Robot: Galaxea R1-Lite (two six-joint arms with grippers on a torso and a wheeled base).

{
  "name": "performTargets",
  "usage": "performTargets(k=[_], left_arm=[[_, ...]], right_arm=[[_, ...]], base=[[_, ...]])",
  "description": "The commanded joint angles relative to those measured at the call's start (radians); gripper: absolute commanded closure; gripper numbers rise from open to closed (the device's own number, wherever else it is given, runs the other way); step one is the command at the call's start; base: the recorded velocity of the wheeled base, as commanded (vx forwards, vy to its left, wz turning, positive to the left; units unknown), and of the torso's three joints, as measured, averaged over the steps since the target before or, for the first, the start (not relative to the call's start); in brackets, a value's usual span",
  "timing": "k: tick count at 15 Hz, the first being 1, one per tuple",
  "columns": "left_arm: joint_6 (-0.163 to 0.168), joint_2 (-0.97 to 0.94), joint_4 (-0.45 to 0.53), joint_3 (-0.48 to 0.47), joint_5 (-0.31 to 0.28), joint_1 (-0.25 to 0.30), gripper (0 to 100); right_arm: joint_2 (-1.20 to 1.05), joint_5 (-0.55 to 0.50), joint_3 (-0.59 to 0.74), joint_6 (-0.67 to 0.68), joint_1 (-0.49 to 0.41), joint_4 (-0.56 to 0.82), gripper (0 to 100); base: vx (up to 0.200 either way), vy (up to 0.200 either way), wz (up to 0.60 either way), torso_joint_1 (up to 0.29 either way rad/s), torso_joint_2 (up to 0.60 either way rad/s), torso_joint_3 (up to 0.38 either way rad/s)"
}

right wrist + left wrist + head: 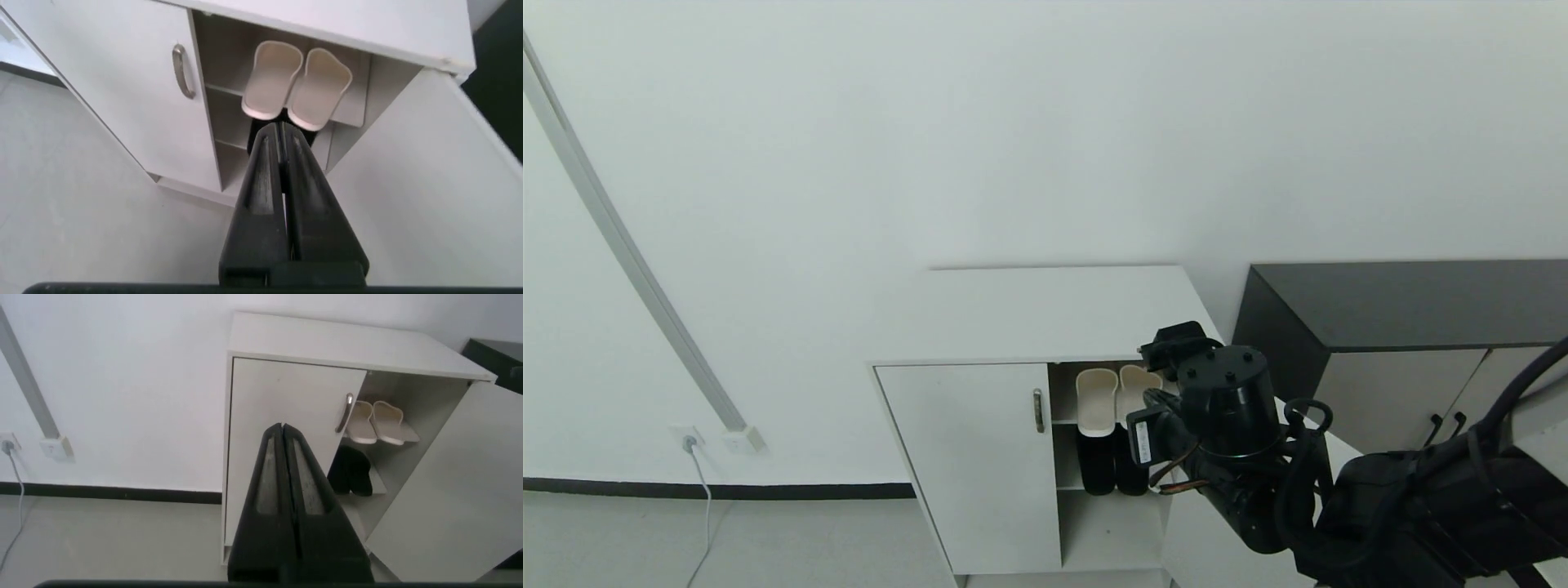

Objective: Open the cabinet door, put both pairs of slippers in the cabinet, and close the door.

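**Both pairs on the shelves, right door hanging open**

Nearest to us is the right hand (pixel 283 131). Its two fingers are pressed flat together with nothing between them, and it points into the open side of the cabinet (pixel 1045 310). From the head view, the right arm (pixel 1233 433) sits just in front of that open compartment and covers part of it. We can't tell if the fingertips touch anything inside.

The left hand (pixel 283 429) is also pinched shut and empty. It hangs well apart from the cabinet, aimed roughly at the left door (pixel 282 449).

The cabinet is white and stands against the wall. The left door is shut, with a small metal handle (pixel 1038 410) at its inner edge. The right door (pixel 458 482) is swung out wide.

Inside, the cream slippers (pixel 297 77) sit side by side on the upper shelf. The black slippers (pixel 1107 465) are on the shelf right under them, also side by side. In the right wrist view, the black pair is mostly hidden behind the fingers. The bottom compartment shows bare white board.

Around it, a dark cabinet (pixel 1405 302) stands to the right of the white one. On the wall to the left, a pale strip (pixel 613 229) runs down at a slant to a small box. Next to that is a wall socket (pixel 689 439), with a cable (pixel 704 506) dropping to the floor (pixel 768 539).
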Motion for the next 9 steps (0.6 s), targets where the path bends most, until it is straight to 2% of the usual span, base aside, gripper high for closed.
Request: performTargets(k=[1, 9], left_arm=[[0.000, 0.000, 0.001, 0.000, 0.000, 0.000, 100], [0.000, 0.000, 0.001, 0.000, 0.000, 0.000, 100]], right_arm=[[-0.012, 0.000, 0.003, -0.003, 0.001, -0.001, 100], [-0.017, 0.000, 0.018, -0.013, -0.006, 0.001, 100]], base=[[0.000, 0.000, 0.00, 0.071, -0.16, -0.085], [0.000, 0.000, 0.00, 0.004, -0.01, -0.003]])
